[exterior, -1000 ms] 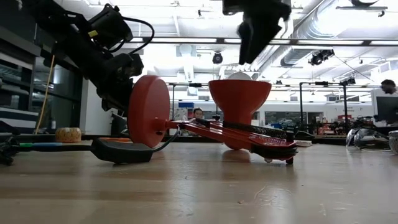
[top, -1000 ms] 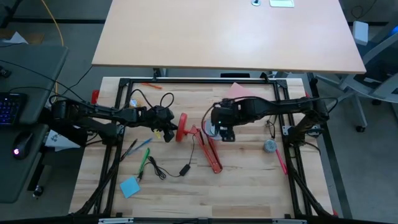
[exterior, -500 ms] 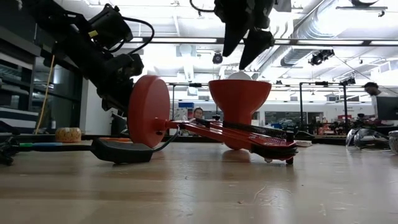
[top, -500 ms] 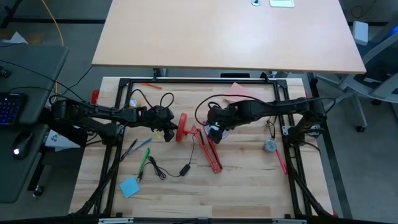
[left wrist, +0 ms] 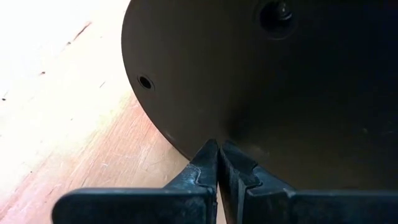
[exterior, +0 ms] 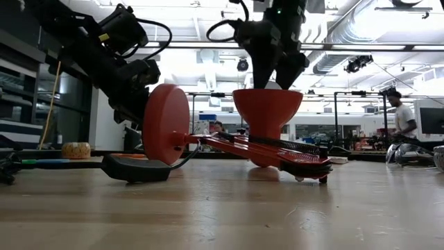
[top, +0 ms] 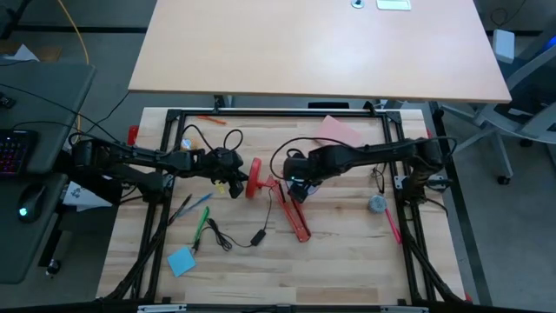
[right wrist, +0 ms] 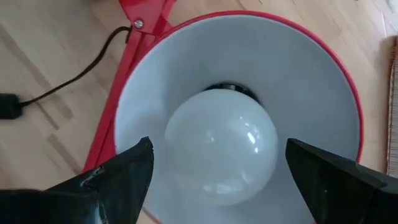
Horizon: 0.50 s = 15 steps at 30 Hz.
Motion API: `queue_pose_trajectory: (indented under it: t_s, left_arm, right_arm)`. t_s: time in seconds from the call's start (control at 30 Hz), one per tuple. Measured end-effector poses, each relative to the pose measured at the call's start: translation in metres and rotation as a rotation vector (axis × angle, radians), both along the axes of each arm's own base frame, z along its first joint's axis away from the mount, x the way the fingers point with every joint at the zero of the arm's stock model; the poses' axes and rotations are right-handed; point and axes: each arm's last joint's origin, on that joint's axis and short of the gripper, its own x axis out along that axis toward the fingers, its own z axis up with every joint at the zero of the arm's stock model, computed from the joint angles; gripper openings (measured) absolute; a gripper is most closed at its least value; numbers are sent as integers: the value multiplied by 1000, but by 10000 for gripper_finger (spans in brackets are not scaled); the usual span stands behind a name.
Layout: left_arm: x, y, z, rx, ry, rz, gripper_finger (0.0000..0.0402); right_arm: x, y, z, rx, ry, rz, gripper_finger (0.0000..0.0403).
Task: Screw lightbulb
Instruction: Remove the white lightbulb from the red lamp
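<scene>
Lightbulb [right wrist: 221,146] sits upright in the red lamp shade [right wrist: 336,81] at frame centre, directly beneath the open right gripper [right wrist: 217,174], fingers either side. Left gripper [left wrist: 217,163], closed, rests against the lamp base [left wrist: 280,93] underside.

The right tool [exterior: 272,69] dropped from above the lamp shade [exterior: 267,104] to its rim, fingers spread either side of the lightbulb [right wrist: 221,146]. A person [exterior: 401,114] in the background walked left.
</scene>
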Motion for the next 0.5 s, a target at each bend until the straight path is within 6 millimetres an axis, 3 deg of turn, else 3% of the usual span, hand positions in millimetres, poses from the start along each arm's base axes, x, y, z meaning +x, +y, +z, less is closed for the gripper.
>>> queue_pose_trajectory:
  t_s: [0.27, 0.5]
  left_arm:
    - [0, 0, 0, -1, 0, 0, 0]
    - [0, 0, 0, -1, 0, 0, 0]
  right_arm:
    - [2, 0, -4, -7, 12, 16, 345]
    - [2, 0, -4, -57, 47, 212, 280]
